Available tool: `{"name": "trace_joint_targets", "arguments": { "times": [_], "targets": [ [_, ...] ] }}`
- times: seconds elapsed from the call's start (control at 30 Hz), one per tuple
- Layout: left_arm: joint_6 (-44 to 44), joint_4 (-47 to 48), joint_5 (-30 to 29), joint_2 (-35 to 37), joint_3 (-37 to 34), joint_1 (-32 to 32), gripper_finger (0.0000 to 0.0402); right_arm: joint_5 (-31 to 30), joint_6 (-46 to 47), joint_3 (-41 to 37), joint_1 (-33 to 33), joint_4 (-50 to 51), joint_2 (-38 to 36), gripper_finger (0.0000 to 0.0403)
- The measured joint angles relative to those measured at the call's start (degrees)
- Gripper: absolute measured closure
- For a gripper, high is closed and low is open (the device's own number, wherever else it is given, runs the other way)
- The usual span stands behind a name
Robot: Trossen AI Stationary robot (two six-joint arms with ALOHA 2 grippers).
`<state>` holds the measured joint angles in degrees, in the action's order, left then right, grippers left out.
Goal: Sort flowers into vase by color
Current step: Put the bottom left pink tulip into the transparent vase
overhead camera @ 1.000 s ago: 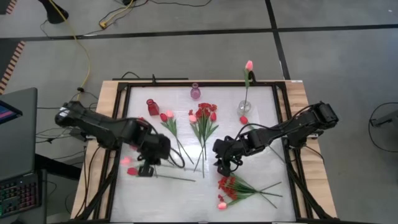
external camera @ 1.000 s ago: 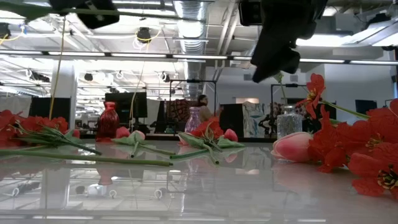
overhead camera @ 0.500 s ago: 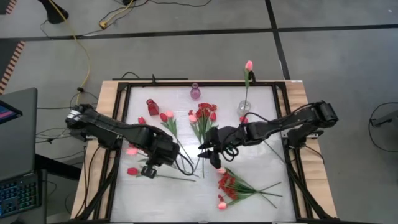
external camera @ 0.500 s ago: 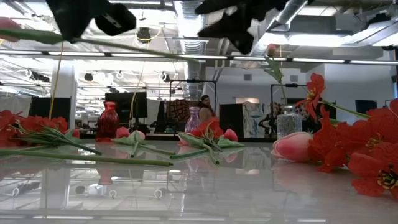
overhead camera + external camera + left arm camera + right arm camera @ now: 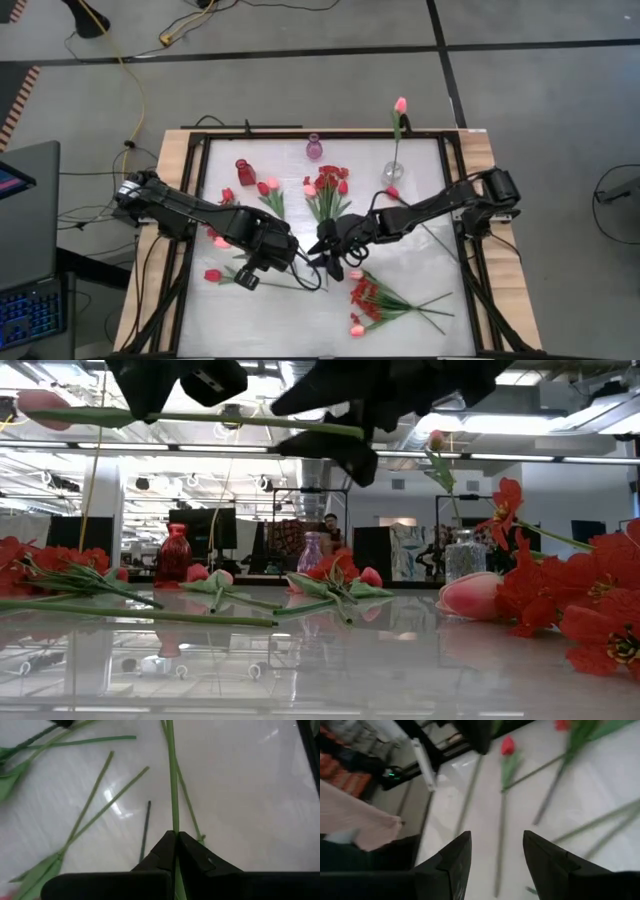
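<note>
Beyond the white counter (image 5: 250, 310) the low view shows an open workshop with ceiling pipes and a person standing far back. On the counter I see three vases along the far edge: a red vase (image 5: 245, 172), a purple vase (image 5: 314, 148) and a clear vase (image 5: 393, 171) that already holds one pink tulip (image 5: 400, 105).

The stem in play is a pink tulip stem (image 5: 200, 418), lifted off the counter with its bud (image 5: 42, 405) out to one side. My left claw (image 5: 262, 258) is clamped tight on it; in the left wrist view the green stalk (image 5: 171, 780) runs straight out from between the closed fingers. My right claw (image 5: 328, 246) sits just beside the stem's free end near the counter's middle, fingers (image 5: 452, 862) spread and empty.

I read this as a hand-over: left arm offering the stem, right arm about to take it. The next move calls for lining the spread claw around the thin stalk, then closing before the left lets go. The clear vase on the right side looks like the likely target for pink. Other flowers lie loose: a middle bunch (image 5: 327, 195), red sprays (image 5: 375, 303) near the front, a red tulip (image 5: 213, 275).
</note>
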<state>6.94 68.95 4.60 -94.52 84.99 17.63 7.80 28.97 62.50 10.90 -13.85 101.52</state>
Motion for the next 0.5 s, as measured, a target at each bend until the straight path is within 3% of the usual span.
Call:
{"name": "trace_joint_targets", "arguments": {
  "times": [0.17,0.5],
  "targets": [
    [0.0,-0.1,-1.7,0.0,0.4,-0.1,0.0402,2.8,3.0,0.0,0.2,-7.8,2.4,0.0198],
    [0.3,-0.4,-4.8,0.0,0.4,-0.1,0.0402,2.7,7.2,0.0,0.3,-9.2,3.5,0.0198]
  ]
}}
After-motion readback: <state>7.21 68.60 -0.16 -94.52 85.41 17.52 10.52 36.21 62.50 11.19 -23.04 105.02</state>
